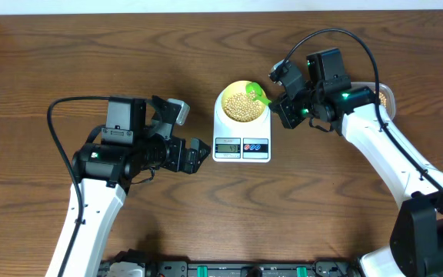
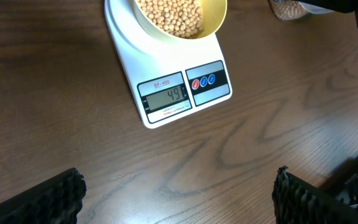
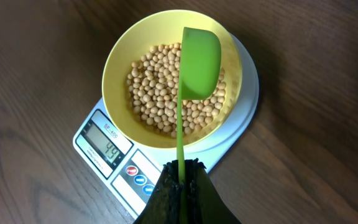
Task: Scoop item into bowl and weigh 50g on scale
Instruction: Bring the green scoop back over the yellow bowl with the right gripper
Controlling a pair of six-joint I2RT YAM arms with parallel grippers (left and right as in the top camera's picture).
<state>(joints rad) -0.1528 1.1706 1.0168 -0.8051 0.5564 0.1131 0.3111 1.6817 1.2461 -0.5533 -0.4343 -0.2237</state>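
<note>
Behind the right arm the clear tub is mostly hidden, and the last mark on the scale's display, which looks like 49, is hard to read. The right gripper is clenched on the handle of a green scoop, its long axis running straight out from the jaws, leftward seen from overhead, cup over the beans in the yellow bowl on the scale. The left gripper hangs released near the scale's display end
</note>
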